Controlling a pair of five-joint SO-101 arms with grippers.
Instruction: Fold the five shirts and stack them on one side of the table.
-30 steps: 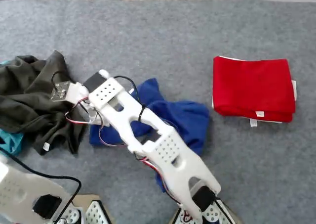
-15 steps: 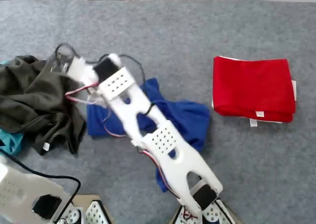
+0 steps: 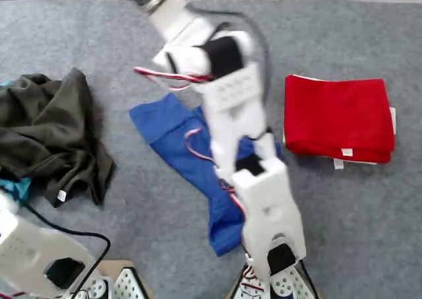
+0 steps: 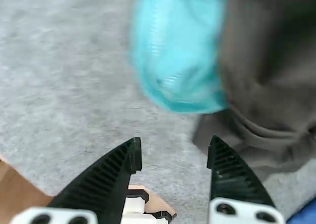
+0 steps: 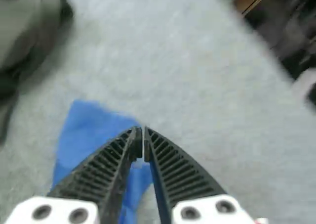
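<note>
Gray felt covers the table (image 3: 330, 35). The right gripper (image 5: 142, 131) has its jaws pressed together, up above the blue shirt (image 5: 84, 130), which lies flat below its tips. The left gripper (image 4: 173, 150) has its 2 jaws apart, with a teal shirt (image 4: 177, 51) and a dark shirt (image 4: 271, 61) just ahead of them.

Bench (image 3: 343, 41): crumpled shirt heap (image 3: 53, 134) at 9 o'clock, another shirt (image 3: 16, 190) tucked under its near edge. Flattened shirt (image 3: 168, 131) centre, stretching toward 6. Folded stack (image 3: 337, 117) at 3 o'clock, well apart.
</note>
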